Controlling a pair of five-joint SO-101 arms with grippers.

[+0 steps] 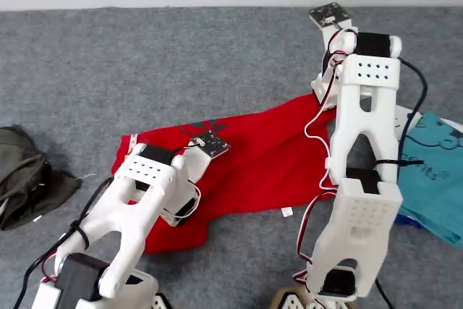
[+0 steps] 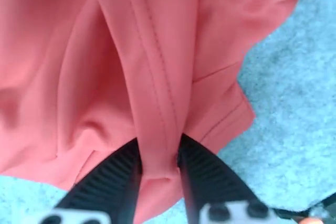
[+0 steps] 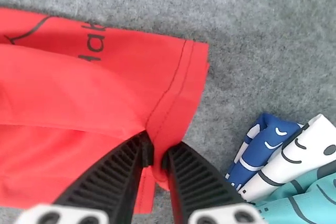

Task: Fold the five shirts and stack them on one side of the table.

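Rumpled red shirt (image 1: pixel 253 164) centre, teal shirt (image 1: pixel 434 179) right, olive shirt (image 1: pixel 25 175) left

The table (image 1: pixel 217 48) has a grey, felt-like top. Across the middle of it lies a red shirt (image 1: pixel 268 157), rumpled rather than flat, with dark print near its far edge and a small white tag (image 1: pixel 287 212) at its near hem. Off at the left edge a dark olive garment (image 1: pixel 25 175) sits in a bunched heap, well apart from the red one. Over on the right lies a teal shirt (image 1: pixel 434 179) with pale print. Bunched against it are a blue patterned piece (image 3: pixel 260 145) and a white piece (image 3: pixel 296 158) with dark marks, all three touching, near the red shirt's sleeve.
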